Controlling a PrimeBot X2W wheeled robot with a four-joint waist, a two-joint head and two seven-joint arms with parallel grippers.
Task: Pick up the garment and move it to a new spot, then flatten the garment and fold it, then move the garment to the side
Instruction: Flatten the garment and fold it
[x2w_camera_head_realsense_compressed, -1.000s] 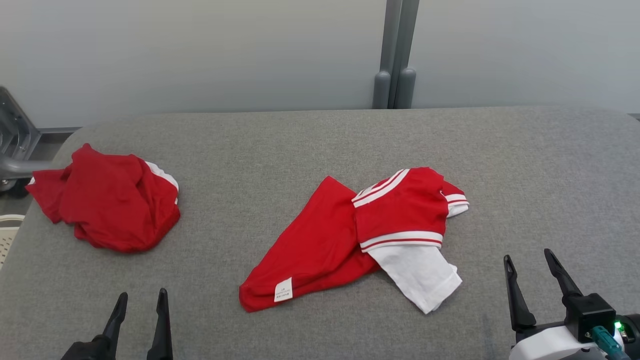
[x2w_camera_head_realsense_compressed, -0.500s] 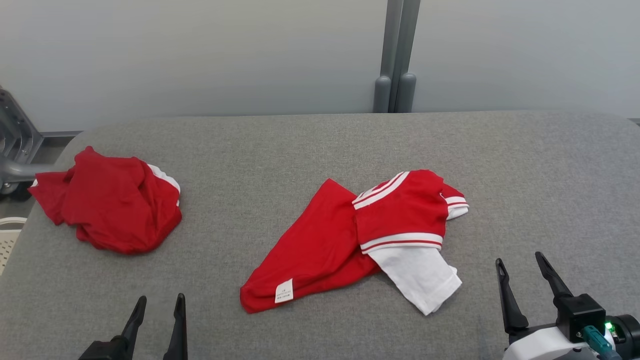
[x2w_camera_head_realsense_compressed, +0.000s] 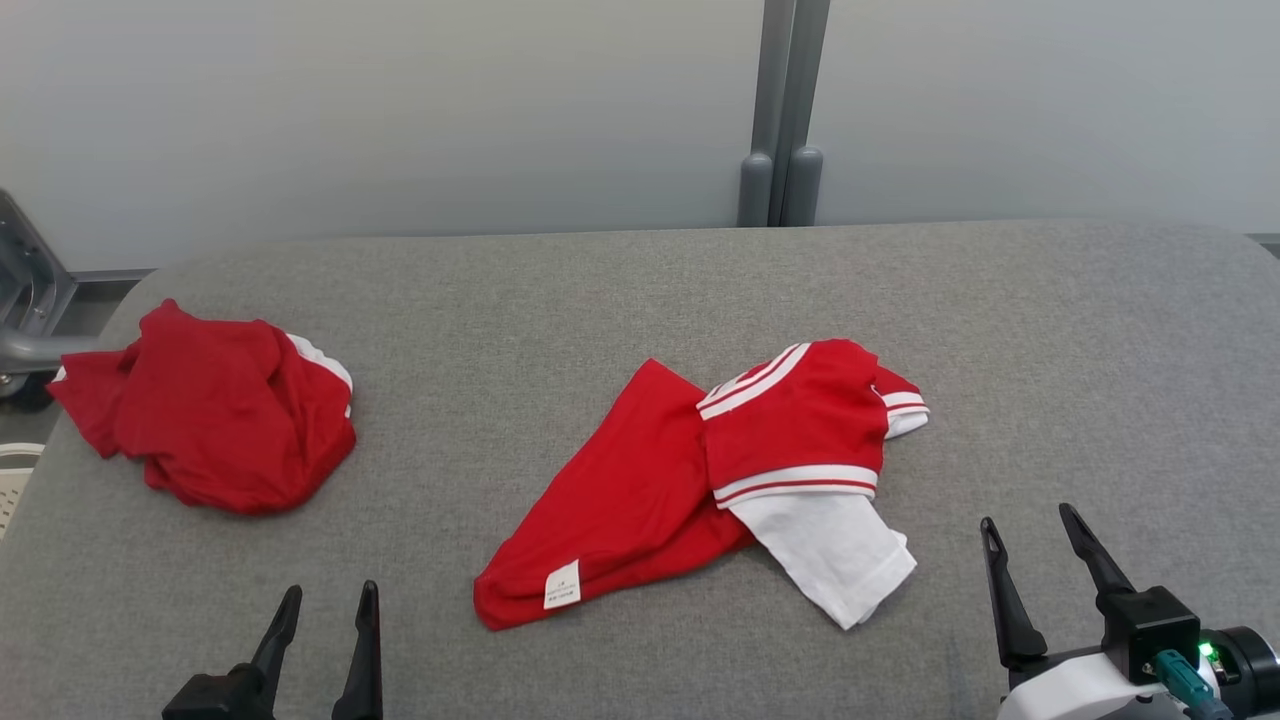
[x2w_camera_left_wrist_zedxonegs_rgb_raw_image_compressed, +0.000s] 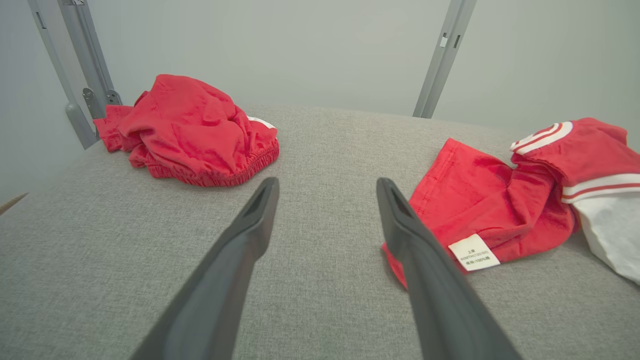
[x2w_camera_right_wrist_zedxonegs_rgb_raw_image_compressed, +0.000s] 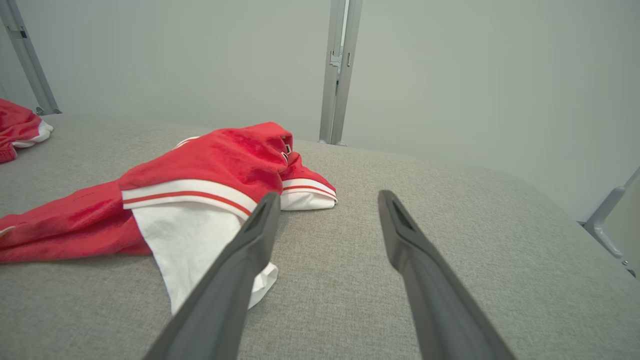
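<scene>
Holds left gripper (x2w_camera_head_realsense_compressed: 331, 590) and right gripper (x2w_camera_head_realsense_compressed: 1027, 515) wide, empty, at near edge of table (x2w_camera_head_realsense_compressed: 600, 290), flanking the garment (x2w_camera_head_realsense_compressed: 640, 480) (rumpled, red over white) at mid-table, likely to pinch it from both sides. Leaves red bundle (x2w_camera_head_realsense_compressed: 210, 410) by left edge.

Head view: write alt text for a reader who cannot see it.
A crumpled red and white garment lies at the centre of a grey fabric surface, with a bunched red garment near its left edge. The left gripper and right gripper, both open, rise from the bottom corners, touching neither.
</scene>
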